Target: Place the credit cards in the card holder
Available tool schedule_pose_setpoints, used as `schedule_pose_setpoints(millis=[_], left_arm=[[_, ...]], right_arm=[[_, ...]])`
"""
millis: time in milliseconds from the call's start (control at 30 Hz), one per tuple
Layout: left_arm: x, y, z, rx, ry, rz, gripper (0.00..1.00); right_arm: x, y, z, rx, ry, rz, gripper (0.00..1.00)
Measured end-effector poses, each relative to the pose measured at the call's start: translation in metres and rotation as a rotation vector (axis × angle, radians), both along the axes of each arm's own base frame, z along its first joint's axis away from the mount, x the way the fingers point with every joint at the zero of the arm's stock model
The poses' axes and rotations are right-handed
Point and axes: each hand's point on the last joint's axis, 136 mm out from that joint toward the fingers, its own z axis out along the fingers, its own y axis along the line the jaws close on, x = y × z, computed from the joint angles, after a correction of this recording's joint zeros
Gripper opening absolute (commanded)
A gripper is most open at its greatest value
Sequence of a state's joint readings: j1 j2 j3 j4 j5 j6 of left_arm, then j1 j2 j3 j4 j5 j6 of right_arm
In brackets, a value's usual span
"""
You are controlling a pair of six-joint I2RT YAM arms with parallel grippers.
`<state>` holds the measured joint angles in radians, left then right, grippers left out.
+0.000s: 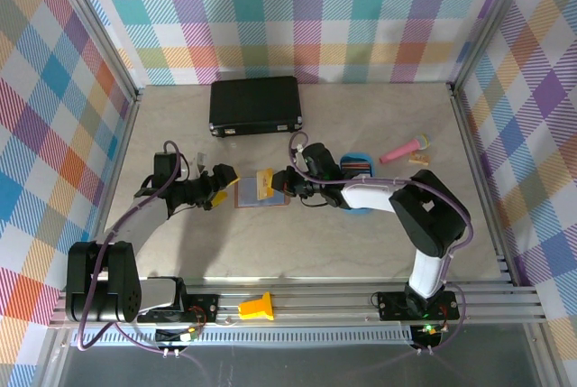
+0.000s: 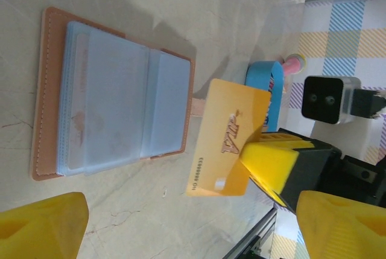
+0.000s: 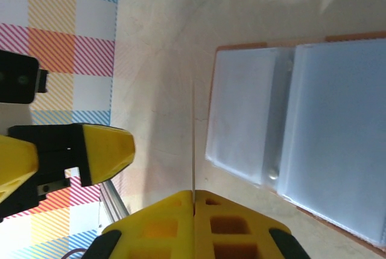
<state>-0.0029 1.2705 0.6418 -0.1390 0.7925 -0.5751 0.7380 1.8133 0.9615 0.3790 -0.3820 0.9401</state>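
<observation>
Right claw (image 3: 193, 211) pinches orange card (image 2: 229, 138); left claw (image 2: 190, 226) gapes, empty.
Holder (image 2: 114, 96) lies open at card's 9 o'clock, left wrist view: level card, slide edge in slowly.

The thin orange-yellow plastic card (image 2: 228, 135) is showing a "VISA" logo, with small digits running along its edge, clear enough to read.

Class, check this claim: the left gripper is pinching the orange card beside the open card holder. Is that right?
No. It is the right gripper that is pinching the orange card beside the open card holder; the left wrist view shows this.
</observation>
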Motion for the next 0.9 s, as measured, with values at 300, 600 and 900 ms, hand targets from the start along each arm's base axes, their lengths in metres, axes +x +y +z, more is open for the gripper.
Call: schedule_pose_setpoints(millis=[300,600,900], left_arm=[[-0.002,0.004,-0.018,0.013,0.040,0.021,0.86],[-0.004,0.006,-0.038,0.016,0.084,0.032,0.84],[-0.002,0.010,-0.044,0.029,0.097,0.051,0.84]], right_arm=[[-0.003,0.015,-0.004,-0.006,-0.011,0.029,0.00],[-0.003,0.020,-0.016,-0.026,0.006,0.037,0.00],[0.000,0.026,-0.008,-0.021,-0.020,0.050,0.00]])
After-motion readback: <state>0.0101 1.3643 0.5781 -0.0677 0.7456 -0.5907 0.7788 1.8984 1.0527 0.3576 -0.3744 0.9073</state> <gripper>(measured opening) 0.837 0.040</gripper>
